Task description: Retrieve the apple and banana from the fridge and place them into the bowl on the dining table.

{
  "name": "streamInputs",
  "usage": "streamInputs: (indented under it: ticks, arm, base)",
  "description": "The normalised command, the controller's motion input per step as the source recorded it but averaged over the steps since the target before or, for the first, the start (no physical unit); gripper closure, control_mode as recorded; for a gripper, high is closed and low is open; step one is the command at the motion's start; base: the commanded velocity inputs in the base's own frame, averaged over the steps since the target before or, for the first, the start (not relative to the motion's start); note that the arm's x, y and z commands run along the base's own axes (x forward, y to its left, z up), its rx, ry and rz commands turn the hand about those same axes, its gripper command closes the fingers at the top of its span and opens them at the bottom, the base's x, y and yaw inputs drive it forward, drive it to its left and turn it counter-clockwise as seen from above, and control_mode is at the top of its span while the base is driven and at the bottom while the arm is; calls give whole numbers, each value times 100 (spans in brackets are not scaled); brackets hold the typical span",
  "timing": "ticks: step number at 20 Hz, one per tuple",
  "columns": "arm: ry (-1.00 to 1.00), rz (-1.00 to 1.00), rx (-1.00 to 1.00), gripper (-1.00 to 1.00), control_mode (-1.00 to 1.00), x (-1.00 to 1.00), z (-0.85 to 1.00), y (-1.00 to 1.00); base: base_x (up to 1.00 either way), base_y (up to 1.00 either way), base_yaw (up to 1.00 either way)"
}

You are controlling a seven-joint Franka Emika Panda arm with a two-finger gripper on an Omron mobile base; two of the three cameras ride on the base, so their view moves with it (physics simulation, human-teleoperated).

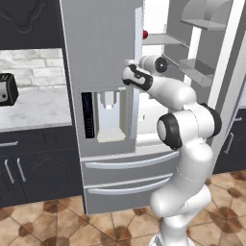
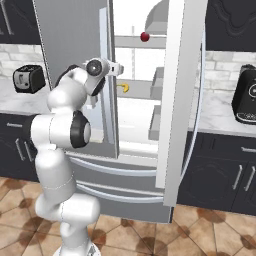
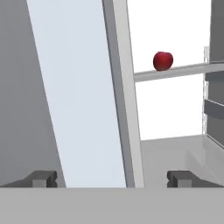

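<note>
Fridge is standing tall and grey between dark cabinets, its right door swinging wide open and showing the white inside, its left door staying shut with the water dispenser set in its face; two long drawers are lying across the bottom. Arm is rising from the base in front of the fridge and bending toward the gap at the edge of the shut left door. Coffee machine is sitting on the counter right of the fridge, and a toaster is sitting on the counter to its left. Gripper is hanging at the mouth of the fridge, level with the middle shelf, its two fingertips standing as wide apart as they go and holding nothing, the door edge running up between them in the hand view. Banana is lying on the middle shelf, just beyond the hand in the right base view. Apple is sitting on the upper shelf, above and beyond the gripper, well apart from it.
</note>
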Motion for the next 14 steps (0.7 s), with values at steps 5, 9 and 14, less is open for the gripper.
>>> streamInputs:
  ticks: [5,9,14]
  arm:
    - [14,0,0,100,-100,39,12,0]
    - [31,0,0,100,-100,-13,45,0]
    - [34,-1,0,100,-100,-58,42,4]
  base:
    - [0,0,0]
    - [0,0,0]
    - [0,0,0]
